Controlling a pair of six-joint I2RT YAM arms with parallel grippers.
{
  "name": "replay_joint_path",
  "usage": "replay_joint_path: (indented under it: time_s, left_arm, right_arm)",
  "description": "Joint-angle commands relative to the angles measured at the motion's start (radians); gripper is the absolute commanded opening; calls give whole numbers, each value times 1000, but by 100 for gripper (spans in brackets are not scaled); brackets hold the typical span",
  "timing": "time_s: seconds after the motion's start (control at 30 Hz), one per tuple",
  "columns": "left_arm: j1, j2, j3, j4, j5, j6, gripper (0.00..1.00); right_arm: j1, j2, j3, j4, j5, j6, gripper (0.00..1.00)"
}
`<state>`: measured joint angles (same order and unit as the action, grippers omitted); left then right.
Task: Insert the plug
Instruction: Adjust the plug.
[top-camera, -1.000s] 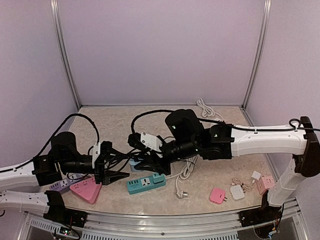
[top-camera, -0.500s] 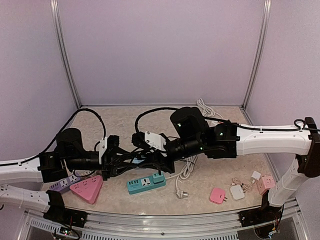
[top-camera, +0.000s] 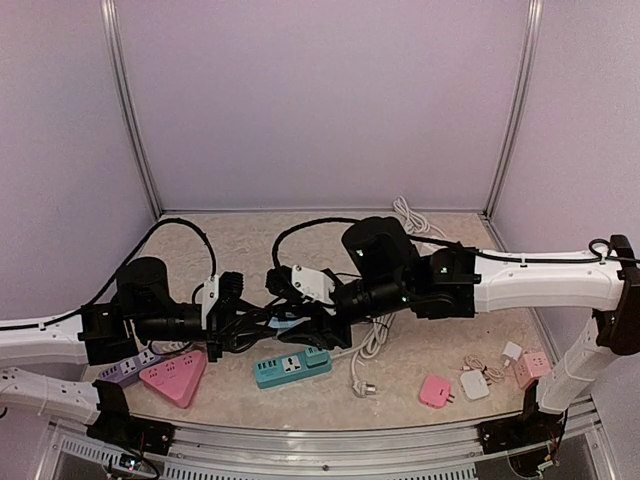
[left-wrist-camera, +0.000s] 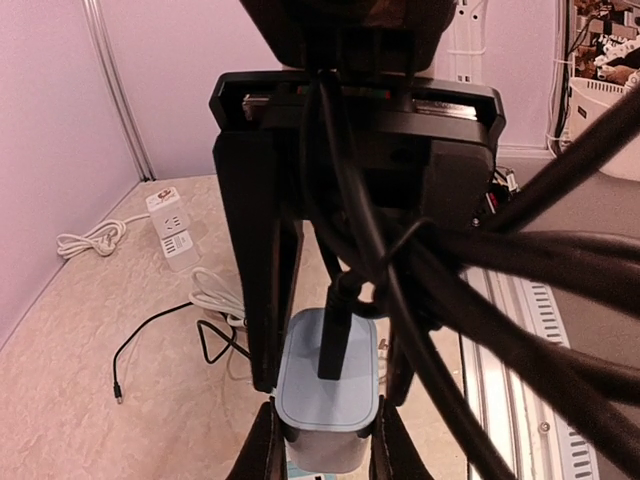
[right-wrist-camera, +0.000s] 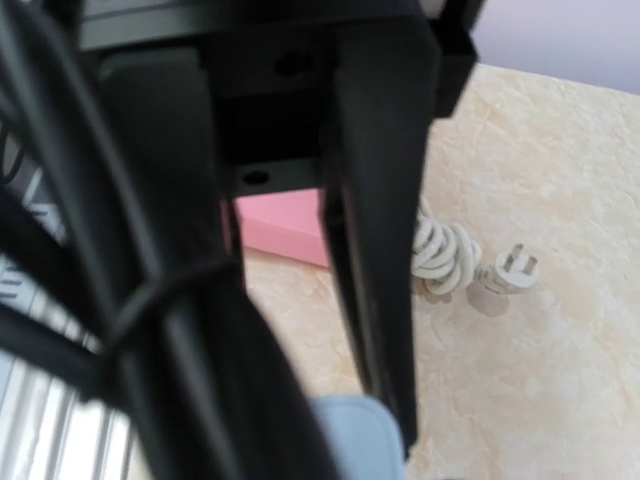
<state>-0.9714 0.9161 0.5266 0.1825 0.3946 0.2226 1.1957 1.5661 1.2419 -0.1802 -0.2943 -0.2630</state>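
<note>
The plug (left-wrist-camera: 325, 385) is a light blue block with a black cable (left-wrist-camera: 335, 330) running out of its back face; its prongs are hidden. My left gripper (left-wrist-camera: 322, 442) is shut on its two sides. My right gripper (top-camera: 300, 320) reaches in from the opposite side. Its fingers (left-wrist-camera: 262, 300) straddle the block closely, and a thin gap shows on one side. In the right wrist view one finger (right-wrist-camera: 375, 280) ends beside the plug (right-wrist-camera: 365, 440). Both grippers meet above the table's middle, just behind the teal power strip (top-camera: 291, 367).
A pink triangular socket (top-camera: 173, 380) and a purple strip (top-camera: 125, 372) lie front left. A coiled white cable (top-camera: 375, 340) with its white plug (top-camera: 362, 387) lies beside the teal strip. Small pink and white adapters (top-camera: 474, 384) sit front right. A white strip (left-wrist-camera: 172, 228) lies further off.
My left gripper has moved right to meet the right gripper and has shut on the blue plug. The right gripper's jaws have eased slightly.
</note>
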Motion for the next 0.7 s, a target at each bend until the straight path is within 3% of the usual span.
replay_joint_path:
  time_s: [0.0, 0.07, 0.3, 0.53, 0.67]
  left_arm:
    - [1, 1, -15, 56, -67, -27, 0]
    - [4, 4, -27, 71, -90, -43, 0]
    - [-9, 17, -100, 143, -196, -119, 0]
    - [-15, 78, -145, 280, -268, -198, 0]
    - [-27, 146, -241, 456, -195, -204, 0]
  right_arm:
    - [3, -27, -27, 19, 54, 60, 63]
    - [2, -38, -40, 30, 86, 91, 77]
    - [-15, -147, -127, 68, 208, 213, 99]
    - [-123, -241, -266, 88, 321, 465, 100]
    - [-138, -260, -404, 246, 326, 523, 100]
